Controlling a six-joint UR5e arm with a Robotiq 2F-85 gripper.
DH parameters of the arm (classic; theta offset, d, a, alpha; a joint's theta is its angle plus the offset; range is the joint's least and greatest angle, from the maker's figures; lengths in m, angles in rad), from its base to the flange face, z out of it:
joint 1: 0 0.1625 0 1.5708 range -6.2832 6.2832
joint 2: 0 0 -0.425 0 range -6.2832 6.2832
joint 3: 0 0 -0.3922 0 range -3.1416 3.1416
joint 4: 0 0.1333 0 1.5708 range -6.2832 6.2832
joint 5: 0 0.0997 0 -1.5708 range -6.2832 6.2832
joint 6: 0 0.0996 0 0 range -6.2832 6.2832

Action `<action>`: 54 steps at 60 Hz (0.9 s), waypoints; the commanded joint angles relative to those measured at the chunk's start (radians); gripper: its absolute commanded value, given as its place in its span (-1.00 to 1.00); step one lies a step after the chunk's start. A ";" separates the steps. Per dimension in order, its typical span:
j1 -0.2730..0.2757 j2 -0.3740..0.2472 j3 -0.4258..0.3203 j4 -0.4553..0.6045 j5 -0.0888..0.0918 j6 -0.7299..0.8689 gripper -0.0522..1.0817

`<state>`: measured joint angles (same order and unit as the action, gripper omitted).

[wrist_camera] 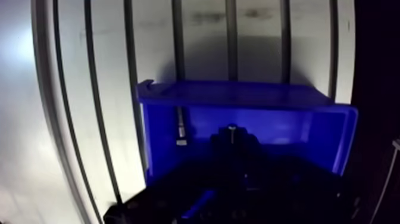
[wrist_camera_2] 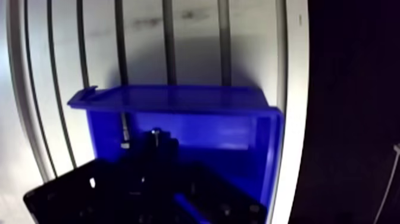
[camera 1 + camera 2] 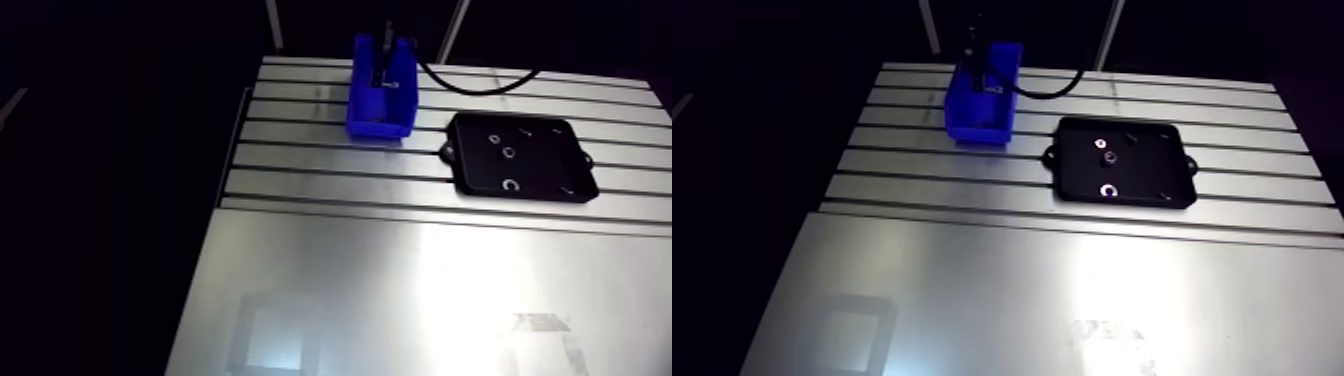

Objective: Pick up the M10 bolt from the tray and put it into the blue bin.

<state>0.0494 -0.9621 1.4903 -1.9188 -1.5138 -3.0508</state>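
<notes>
You had one blue bin (image 3: 378, 122), one black tray (image 3: 475, 170) and one slotted table (image 3: 300, 190) to count. On the tray lay three small ring-like pieces (image 3: 512, 186) and three slim dark bits (image 3: 527, 130); one bolt (image 1: 181, 126) showed in the bin.

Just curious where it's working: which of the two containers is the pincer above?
The blue bin, the deep box: the pincer hangs over its opening. The flat black tray lies apart beside it, holding small parts.
</notes>
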 commanded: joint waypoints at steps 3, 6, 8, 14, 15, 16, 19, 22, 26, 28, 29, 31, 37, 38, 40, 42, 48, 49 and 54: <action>0.004 0.019 0.000 -0.016 -0.001 0.015 0.86; 0.004 0.021 0.000 -0.018 -0.001 0.016 0.85; 0.004 0.024 0.000 -0.018 -0.001 0.016 0.84; 0.004 0.029 0.001 -0.019 -0.003 0.016 0.76; 0.004 0.029 0.001 -0.019 -0.003 0.016 0.76; 0.004 0.029 0.001 -0.019 -0.003 0.016 0.76; 0.004 0.030 0.001 -0.021 -0.003 0.016 0.75; 0.004 0.033 0.001 -0.021 -0.004 0.016 0.72; 0.004 0.038 0.001 -0.021 -0.004 0.017 0.63; 0.004 0.039 0.001 -0.022 -0.004 0.017 0.53; 0.004 0.039 0.001 -0.022 -0.004 0.017 0.53; 0.004 0.040 0.001 -0.021 -0.007 0.017 0.28; 0.006 0.037 -0.001 -0.018 -0.012 0.025 -0.21; 0.006 0.037 -0.001 -0.018 -0.012 0.025 -0.21; 0.007 0.034 -0.003 -0.018 -0.012 0.039 -0.38; 0.007 0.031 -0.004 -0.017 -0.013 0.052 -0.49; 0.015 -0.015 -0.008 -0.005 -0.021 0.062 -0.90; 0.015 -0.015 -0.008 -0.005 -0.021 0.062 -0.90; 0.017 -0.064 -0.013 0.021 -0.033 0.060 -0.90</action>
<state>0.0596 -0.9509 1.4857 -1.9307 -1.5292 -3.0041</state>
